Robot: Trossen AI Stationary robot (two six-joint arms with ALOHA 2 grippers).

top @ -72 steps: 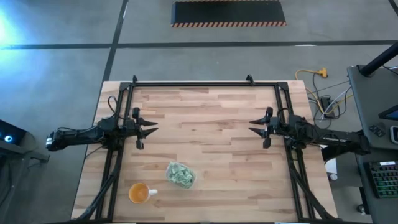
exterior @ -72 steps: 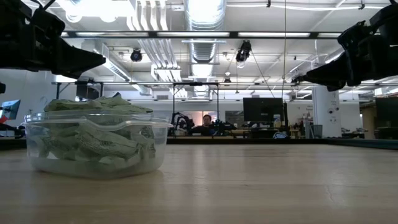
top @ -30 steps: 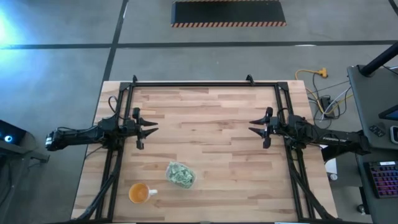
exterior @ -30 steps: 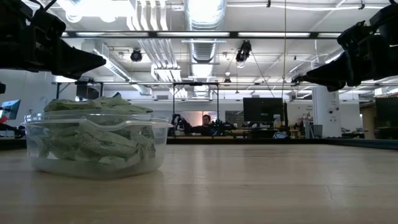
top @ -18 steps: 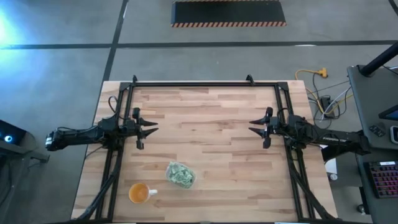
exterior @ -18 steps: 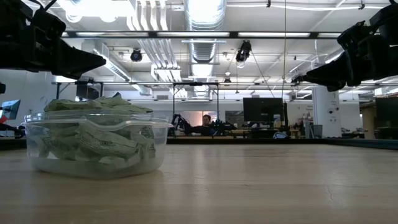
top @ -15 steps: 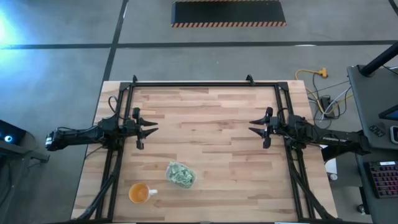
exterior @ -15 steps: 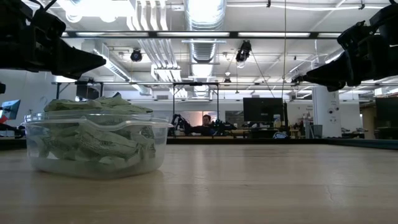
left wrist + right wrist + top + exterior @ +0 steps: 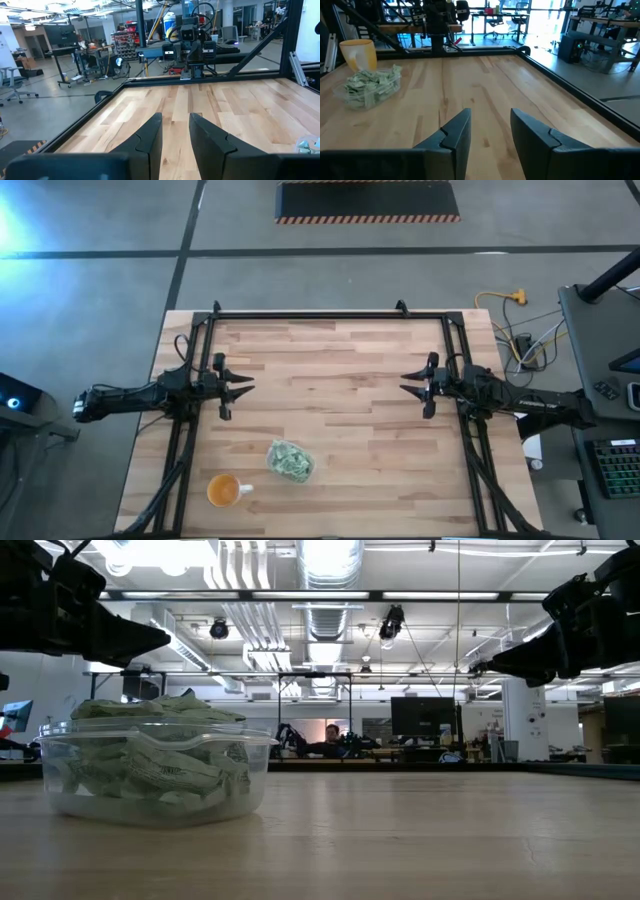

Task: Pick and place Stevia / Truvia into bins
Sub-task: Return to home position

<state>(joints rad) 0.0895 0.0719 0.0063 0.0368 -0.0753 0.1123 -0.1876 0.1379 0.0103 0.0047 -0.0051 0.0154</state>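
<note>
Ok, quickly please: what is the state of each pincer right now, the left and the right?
Left pincer: open, holding nothing.
Right pincer: open, holding nothing.

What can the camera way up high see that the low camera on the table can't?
Only the high view shows the orange cup beside the tub and the grey floor. Only the low view shows the room behind, with a person sitting far off, and the packets heaped above the tub's rim. Both show the tub of green packets, the wooden table, and the left gripper and right gripper, open and empty, above the table.
</note>
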